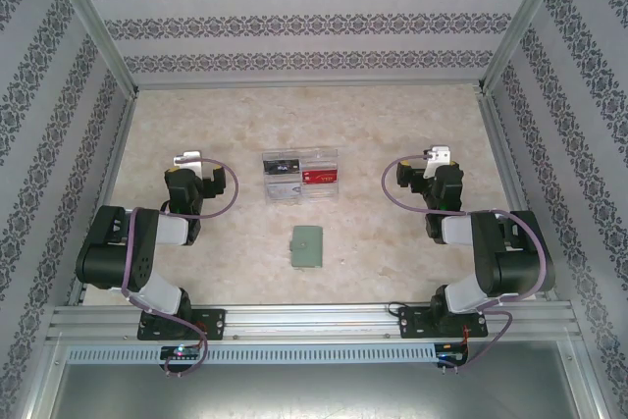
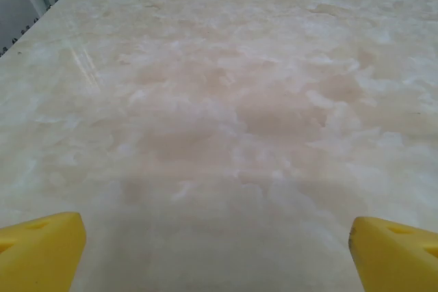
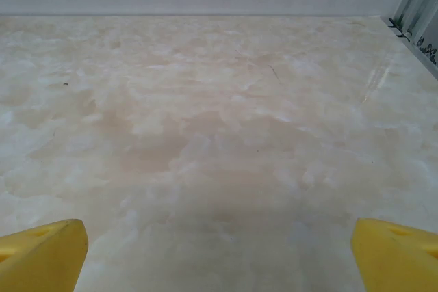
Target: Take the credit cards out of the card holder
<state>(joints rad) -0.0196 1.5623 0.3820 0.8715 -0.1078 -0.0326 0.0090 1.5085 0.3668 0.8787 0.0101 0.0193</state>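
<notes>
The card holder (image 1: 309, 247) is a small grey-green case lying closed on the marble table, near the middle and towards the front. Its inside is hidden. One red credit card (image 1: 320, 177) lies in the right half of a clear divided tray (image 1: 300, 156) behind the holder. My left gripper (image 1: 186, 160) hovers left of the tray, open, its yellow fingertips (image 2: 41, 251) wide apart over bare table. My right gripper (image 1: 438, 155) is to the right of the tray, also open, with nothing between its yellow fingertips (image 3: 393, 254).
A dark item (image 1: 280, 167) sits in the tray's left half. Patterned walls and metal frame posts (image 1: 93, 31) close in the table on three sides. Both arm bases are bolted to the rail (image 1: 314, 321) at the front.
</notes>
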